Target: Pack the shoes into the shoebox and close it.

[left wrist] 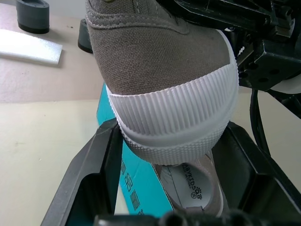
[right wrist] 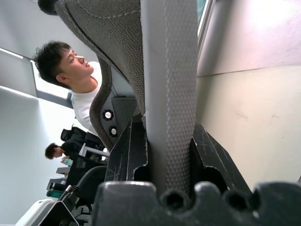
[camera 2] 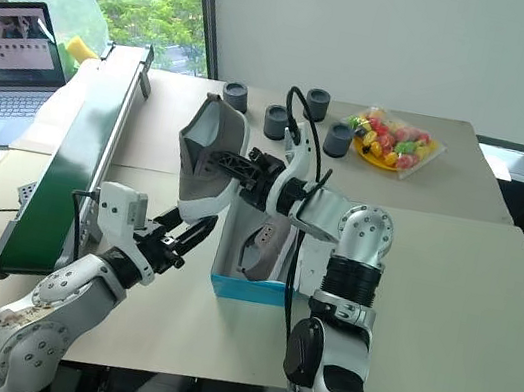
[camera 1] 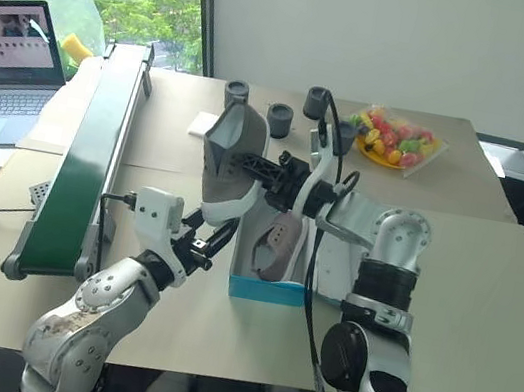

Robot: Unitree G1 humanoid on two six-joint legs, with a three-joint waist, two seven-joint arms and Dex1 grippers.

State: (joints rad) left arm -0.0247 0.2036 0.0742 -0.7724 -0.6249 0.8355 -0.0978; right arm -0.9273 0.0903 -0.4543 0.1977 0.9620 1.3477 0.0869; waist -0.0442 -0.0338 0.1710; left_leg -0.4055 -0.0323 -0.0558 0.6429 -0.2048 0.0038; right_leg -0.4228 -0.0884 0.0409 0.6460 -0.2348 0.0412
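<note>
Let go of the raised shoe's toe with the left hand, then with the right hand clamped on its side, lower it sole-down beside its mate [camera 1: 277,244] in the shoebox [camera 1: 267,288].

Two grey sneakers are in view: one [camera 1: 230,165] raised above the box, one [camera 1: 276,243] lying inside it. There is one turquoise shoebox [camera 1: 267,289]. Four dark grey cylindrical cups [camera 1: 280,118] stand in a loose cluster at the far part of the desk [camera 1: 488,297]. One yellow plate of colourful toy fruit [camera 1: 394,138] sits in a clear bag; its pieces are too small to count. One green conveyor [camera 1: 90,161], one laptop [camera 1: 5,70] and one flat white pad [camera 1: 203,124] complete the set. Two end effectors show, left [camera 1: 205,243] and right [camera 1: 250,166]. Two people [right wrist: 77,80] appear in the right wrist view, possibly more behind them.
</note>
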